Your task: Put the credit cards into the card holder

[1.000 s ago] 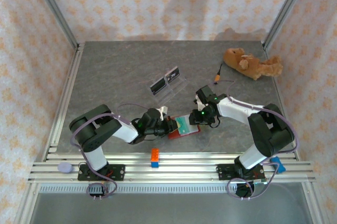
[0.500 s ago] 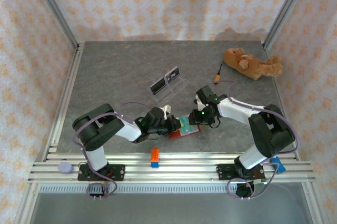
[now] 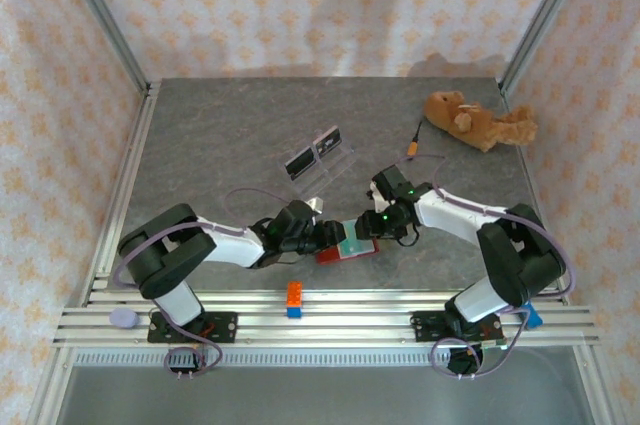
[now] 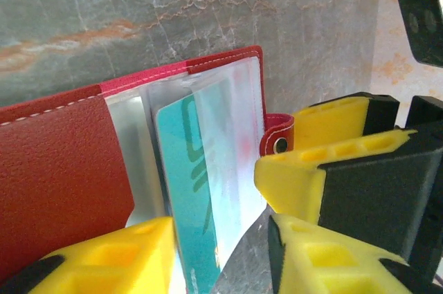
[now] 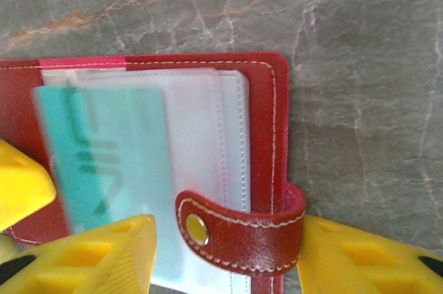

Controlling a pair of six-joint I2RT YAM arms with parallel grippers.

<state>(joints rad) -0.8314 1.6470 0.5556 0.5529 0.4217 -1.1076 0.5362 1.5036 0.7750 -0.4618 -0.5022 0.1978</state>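
The card holder (image 3: 333,255) lies open close to the near edge of the table (image 3: 220,135), about midway along it, with both arms bent in over it; the teal card (image 4: 190,190) sits partway into one of its clear sleeves (image 5: 208,128), and the other credit cards (image 3: 300,161) stand in a clear tray (image 3: 340,163) further back, toward the table's middle; the left gripper (image 4: 221,256) has its fingers (image 4: 104,259) a narrow way apart, with the card's near end in the gap and bare table showing beside it, so I'd say they guide the card and don't clamp it; the right gripper (image 5: 225,252) is spread wide, one finger on each side of the snap tab (image 5: 242,228), holding nothing that I can make out

To my eye the card is light, stiff and slick, best pinched or nudged by its short end so it runs straight; the sleeves look limp and apt to buckle at the mouth; the holder is soft and light and would likely skid unless pinned by its cover or tab

From above, the holder is half under the grippers, yet the tray is plain to see; the left wrist camera gives the fanned sleeves and the other gripper's finger touching the tab; the right wrist camera gives the tab curled over the stitched edge, its brass stud (image 5: 196,225) showing, and the teal card blurred
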